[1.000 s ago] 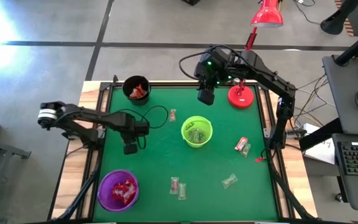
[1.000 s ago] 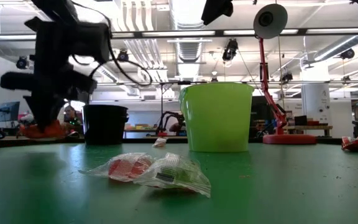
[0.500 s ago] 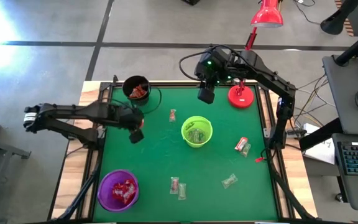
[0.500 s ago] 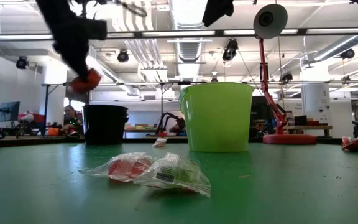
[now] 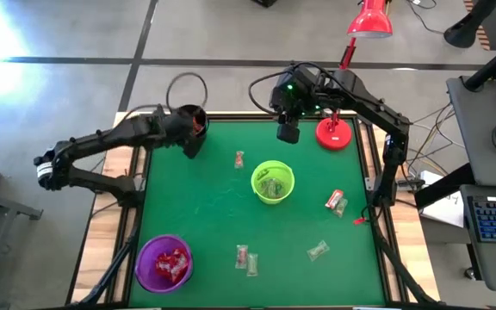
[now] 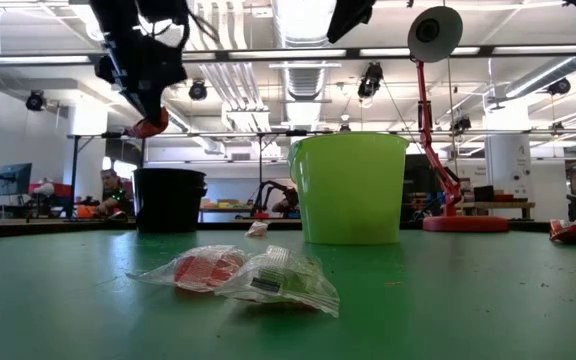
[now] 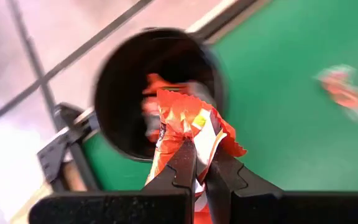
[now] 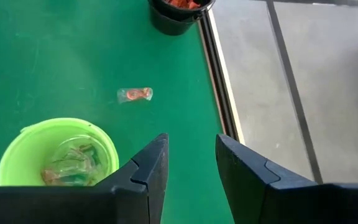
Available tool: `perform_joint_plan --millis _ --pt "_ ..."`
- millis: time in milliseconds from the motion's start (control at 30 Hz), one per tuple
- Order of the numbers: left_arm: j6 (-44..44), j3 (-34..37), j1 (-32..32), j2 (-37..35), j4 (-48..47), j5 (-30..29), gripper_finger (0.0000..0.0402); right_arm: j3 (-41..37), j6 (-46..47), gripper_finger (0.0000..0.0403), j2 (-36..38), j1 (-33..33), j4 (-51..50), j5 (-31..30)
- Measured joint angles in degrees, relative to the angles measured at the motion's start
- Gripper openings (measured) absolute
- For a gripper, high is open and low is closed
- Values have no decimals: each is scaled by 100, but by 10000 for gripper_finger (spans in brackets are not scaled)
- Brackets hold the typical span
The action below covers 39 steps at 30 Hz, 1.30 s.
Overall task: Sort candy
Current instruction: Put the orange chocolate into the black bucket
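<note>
My left gripper (image 5: 193, 145) is shut on a candy in a shiny red-orange wrapper (image 7: 188, 121), held in the air by the near rim of the black cup (image 5: 189, 120). That cup has red candy inside it. The low view shows this candy (image 6: 148, 126) above the black cup (image 6: 169, 200). My right gripper (image 5: 288, 132) hangs open and bare over the table's far edge, high above the green cup (image 5: 273, 182). The purple cup (image 5: 164, 263) at the near left has red candy in it. Loose candy lies on the mat (image 5: 239, 159), (image 5: 335, 202). My left gripper pinches the red-orange wrapper's crumpled end (image 7: 194, 146) between its two fingers (image 7: 182, 165). The fingers slant down toward the black cup from the table's left. The candy sticks out past the fingertips, lifted clear of the table and the cup.
More wrapped candy lies at the near middle (image 5: 246, 257) and near right (image 5: 318, 251). The green cup (image 8: 58, 155) has pale wrapped pieces in it. A red lamp stands on its base (image 5: 334, 133) at the far right corner, beside my right arm.
My left gripper has risen from the mat and swung toward the far edge, up to the black cup, rolling its wrist as it went. The red-orange candy has gone up with it, lifted clear of the table. The fingers have stayed shut on it.
</note>
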<state>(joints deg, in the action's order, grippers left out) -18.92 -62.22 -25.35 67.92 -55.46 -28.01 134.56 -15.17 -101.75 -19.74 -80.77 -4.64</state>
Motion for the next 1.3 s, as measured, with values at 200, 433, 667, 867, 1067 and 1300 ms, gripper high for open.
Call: perform_joint_plan --millis 200,433,667,867,1067,1300 --pt "281 -412 -1056 423 41 185 0 0 -323 123 -2 -126 0 0" --pt "1186 -929 -1571 1188 208 933 0 0 -487 125 -4 -367 -176 2" --pt "1795 -1541 -1559 1719 254 905 5 0 -512 121 -4 -659 -308 4" --pt "1868 -1731 -1582 1991 -206 644 42 0 -493 124 -4 -850 -310 4" --pt "1858 -1519 -1582 2040 -448 603 86 0 -471 127 -4 -921 -332 9" --pt "1801 -1503 -1453 1854 -444 603 111 0 -46 128 -7 -937 -827 11"
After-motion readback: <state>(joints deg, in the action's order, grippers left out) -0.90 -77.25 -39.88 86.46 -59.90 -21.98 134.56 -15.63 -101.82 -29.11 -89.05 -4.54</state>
